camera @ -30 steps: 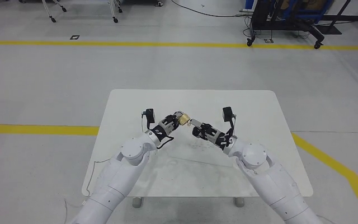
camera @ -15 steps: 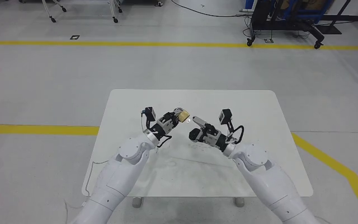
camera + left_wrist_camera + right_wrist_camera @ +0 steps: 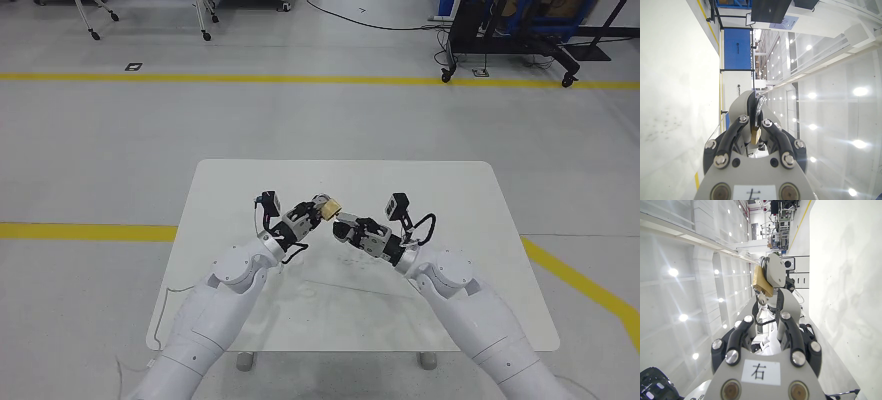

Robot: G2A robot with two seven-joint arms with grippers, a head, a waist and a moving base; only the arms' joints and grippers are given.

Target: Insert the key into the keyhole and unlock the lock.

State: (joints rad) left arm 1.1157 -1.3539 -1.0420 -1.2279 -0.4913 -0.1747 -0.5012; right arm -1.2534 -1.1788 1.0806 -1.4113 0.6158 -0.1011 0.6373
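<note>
- Motion since the earlier frames: the left gripper (image 3: 756,106) keeps its station above the white rectangular table (image 3: 450,190). The right gripper (image 3: 339,224), drawn back from the lock half a second ago, has returned to meet it.
- Left gripper: pressed together on the silver shackle, so the small brass padlock with silver steel shackle (image 3: 761,281) hangs in the air between the two arms, clear of the table.
- Padlock: its keyhole face is turned toward the right arm. In the left wrist view the brass body sits low between the two fingers.
- Small silver key (image 3: 762,300): the round head lies just beside the keyhole face and the blade meets the brass body. Depth of entry cannot be told.
- Right gripper: directly behind the key head. Whether this claw is pinching the key or standing free of it cannot be told.
- Assessment: the gap has closed again, and the key is already in the keyhole. Turning the key is not yet done, and the shackle looks seated.
</note>
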